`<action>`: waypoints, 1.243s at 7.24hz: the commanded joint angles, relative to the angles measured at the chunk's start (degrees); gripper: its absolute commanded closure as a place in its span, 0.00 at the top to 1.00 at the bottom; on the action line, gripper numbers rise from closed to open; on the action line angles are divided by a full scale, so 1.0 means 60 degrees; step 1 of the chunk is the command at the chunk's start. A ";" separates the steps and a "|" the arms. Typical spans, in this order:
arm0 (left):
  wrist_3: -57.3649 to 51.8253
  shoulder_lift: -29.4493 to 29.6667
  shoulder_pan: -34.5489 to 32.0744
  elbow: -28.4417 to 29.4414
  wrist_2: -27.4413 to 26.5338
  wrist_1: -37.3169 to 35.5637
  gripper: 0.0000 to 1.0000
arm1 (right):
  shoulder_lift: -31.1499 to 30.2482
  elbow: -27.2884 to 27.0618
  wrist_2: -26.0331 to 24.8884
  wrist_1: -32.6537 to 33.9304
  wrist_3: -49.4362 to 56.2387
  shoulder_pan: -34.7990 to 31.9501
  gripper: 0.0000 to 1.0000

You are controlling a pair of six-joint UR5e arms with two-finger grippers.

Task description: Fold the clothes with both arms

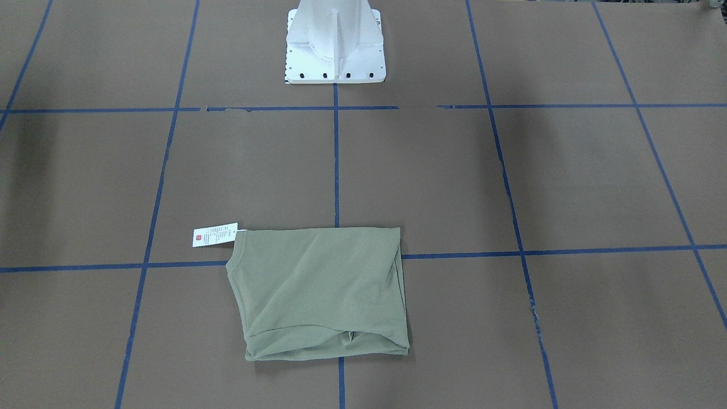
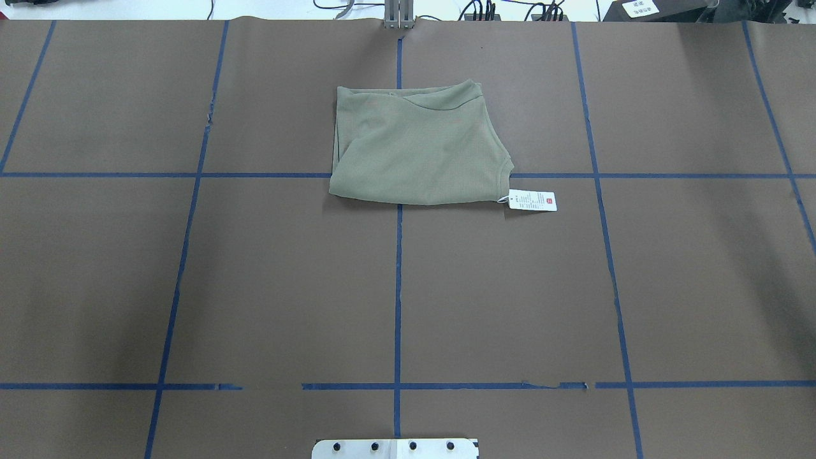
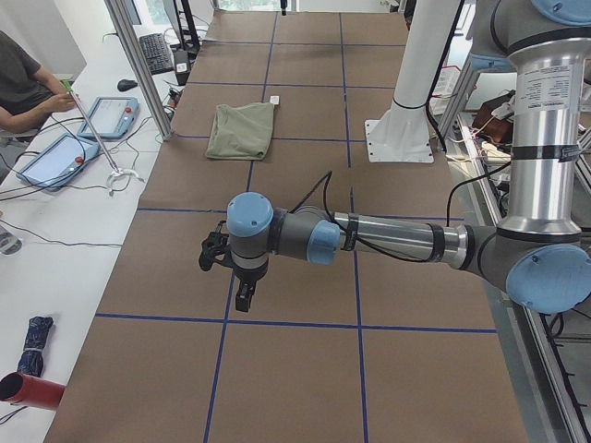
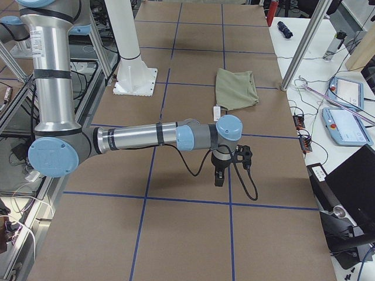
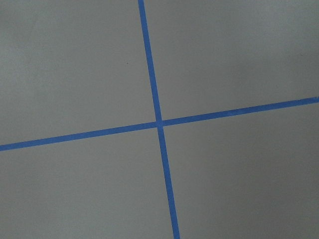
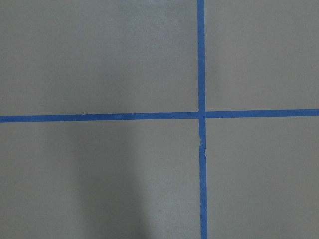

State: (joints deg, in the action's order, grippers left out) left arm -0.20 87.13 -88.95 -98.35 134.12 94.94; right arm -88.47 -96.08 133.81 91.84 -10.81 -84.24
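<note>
The olive-green shirt (image 1: 321, 289) lies folded into a rough rectangle on the brown table (image 2: 287, 287), on the centre line toward the operators' side (image 2: 414, 146). Its white price tag (image 1: 214, 234) sticks out from one corner (image 2: 533, 200). Neither arm appears in the overhead or front views. In the exterior left view my left gripper (image 3: 242, 297) hangs over bare table, far from the shirt (image 3: 241, 131). In the exterior right view my right gripper (image 4: 218, 177) also hangs over bare table, short of the shirt (image 4: 235, 89). Whether either is open or shut I cannot tell. Both wrist views show only table and blue tape.
A white pedestal (image 1: 335, 45) stands at the robot's edge of the table. Blue tape lines (image 2: 398, 287) mark a grid. Beside the table, a seated person (image 3: 18, 83) and teach pendants (image 3: 111, 115) (image 4: 345, 93) are on a white bench with cables.
</note>
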 commanded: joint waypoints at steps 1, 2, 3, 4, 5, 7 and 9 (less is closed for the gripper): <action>-0.0011 -0.0152 0.0000 0.0030 0.0015 0.0011 1.00 | -0.0094 0.0106 0.0519 0.0000 0.0014 -0.0242 1.00; -0.0011 -0.0152 0.0000 0.0015 0.0016 -0.0003 1.00 | -0.0108 0.0120 0.0506 0.0000 0.0014 -0.0228 1.00; -0.0011 -0.0138 0.0000 -0.0130 0.0016 0.0011 1.00 | -0.0109 0.0106 0.0506 -0.0014 0.0014 -0.0228 1.00; -0.0011 -0.0108 0.0000 -0.0103 0.0001 0.0026 1.00 | -0.0109 0.0120 0.0491 -0.0014 0.0014 -0.0228 1.00; -0.0011 -0.0079 0.0000 -0.0117 0.0001 0.0012 1.00 | -0.0094 0.0120 0.0491 -0.0014 0.0014 -0.0228 1.00; -0.0011 -0.0035 0.0000 -0.0117 0.0001 0.0012 1.00 | -0.0094 0.0120 0.0477 -0.0014 0.0014 -0.0228 1.00; -0.0011 -0.0035 0.0000 -0.0117 0.0016 -0.0003 1.00 | -0.0094 0.0120 0.0477 -0.0014 0.0014 -0.0228 1.00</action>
State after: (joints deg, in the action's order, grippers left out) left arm -0.26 86.89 -88.94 -99.05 134.18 95.00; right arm -89.03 -95.36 136.67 91.76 -10.72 -85.61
